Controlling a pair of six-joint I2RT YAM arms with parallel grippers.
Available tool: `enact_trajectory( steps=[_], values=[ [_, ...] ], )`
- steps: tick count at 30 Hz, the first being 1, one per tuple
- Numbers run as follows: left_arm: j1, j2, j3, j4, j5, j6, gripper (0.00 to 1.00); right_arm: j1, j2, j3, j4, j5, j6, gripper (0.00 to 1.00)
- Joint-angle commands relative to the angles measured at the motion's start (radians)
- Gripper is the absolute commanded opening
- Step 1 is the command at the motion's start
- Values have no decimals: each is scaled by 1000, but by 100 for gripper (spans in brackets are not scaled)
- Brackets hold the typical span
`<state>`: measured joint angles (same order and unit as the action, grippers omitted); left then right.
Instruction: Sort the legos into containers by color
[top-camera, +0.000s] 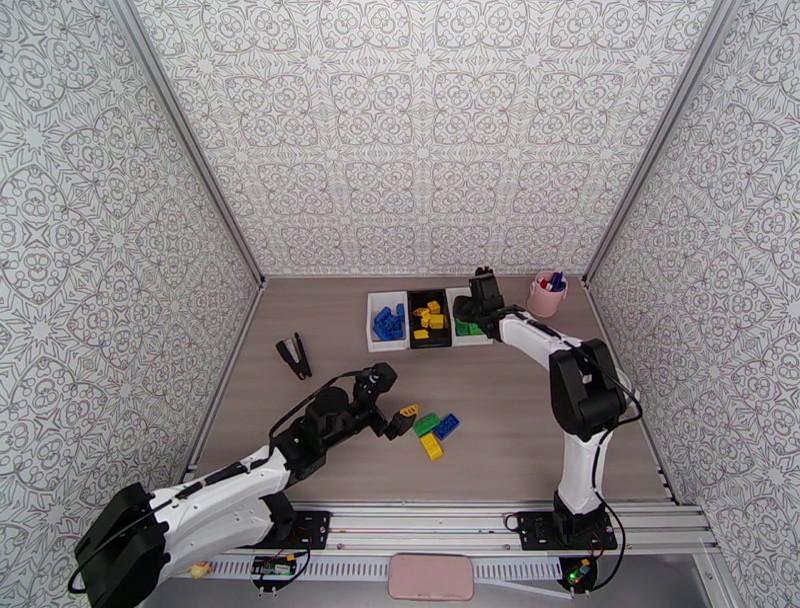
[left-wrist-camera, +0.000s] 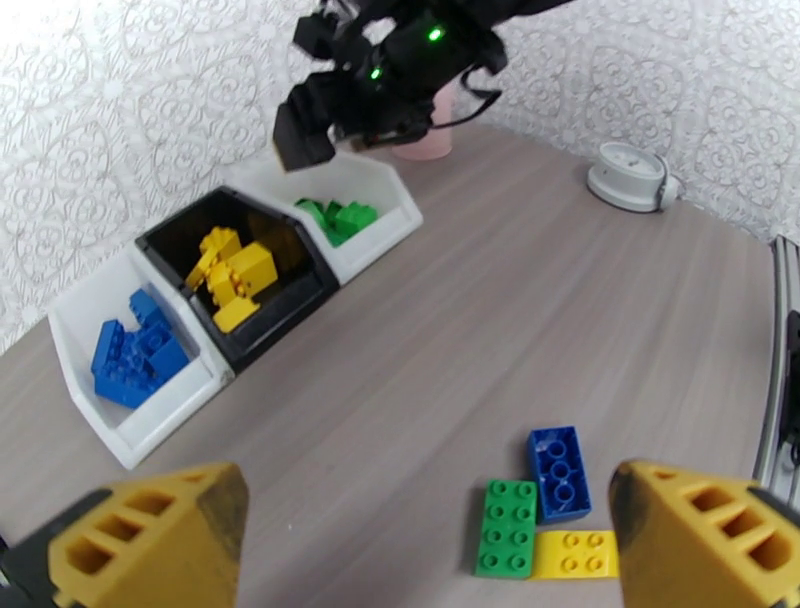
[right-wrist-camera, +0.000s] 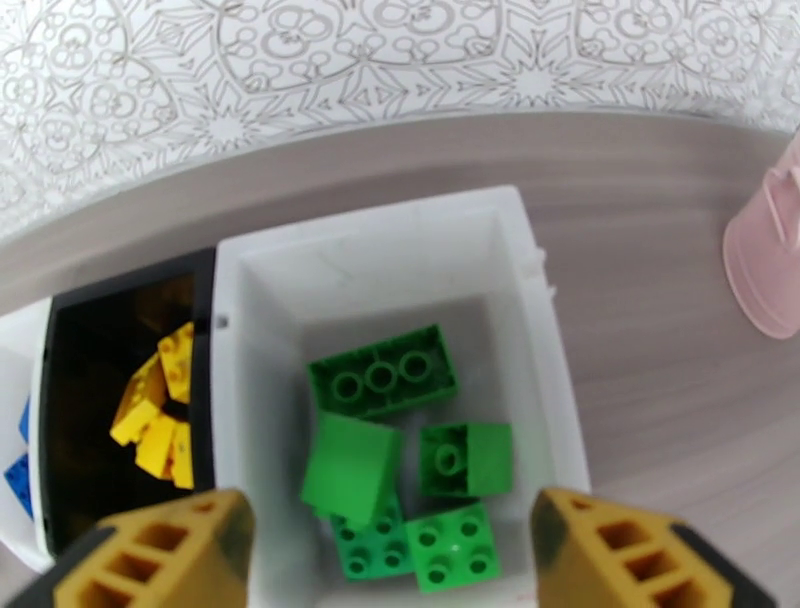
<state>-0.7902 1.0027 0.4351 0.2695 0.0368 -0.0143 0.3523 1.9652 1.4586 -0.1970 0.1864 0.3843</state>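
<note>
The left claw is open wide and holds nothing. It hangs near three loose plastic bricks lying close together on the brown wooden tabletop: a green brick, a blue brick and a yellow brick. The right claw is open wide too and empty. It is over the white plastic bin with the green pile inside. Next comes a black bin with the yellow pile, then another white bin with the blue pile. White walls with grey swirls stand all round.
</note>
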Motion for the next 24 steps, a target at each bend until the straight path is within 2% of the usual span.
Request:
enact_trajectory(
  steps=[1,5,12,17,22,24],
  values=[
    [-5,15,111,-251,-105,-53,100,-1,-132,-72,6,-53,-41,84],
    [16,93,193,-380,-71,-26,100,-2,-264,-218,69,-147,-85,92],
    [26,232,314,-473,13,-39,99,-1,-501,-446,127,-273,-143,94],
    [-6,374,431,-597,56,-40,93,-1,-674,-577,104,-328,-201,94],
    [-21,506,536,-670,108,-24,81,-1,-802,-654,18,-320,-229,94],
    [-32,557,572,-684,125,-15,80,-1,-848,-684,-13,-312,-238,94]
  ],
)
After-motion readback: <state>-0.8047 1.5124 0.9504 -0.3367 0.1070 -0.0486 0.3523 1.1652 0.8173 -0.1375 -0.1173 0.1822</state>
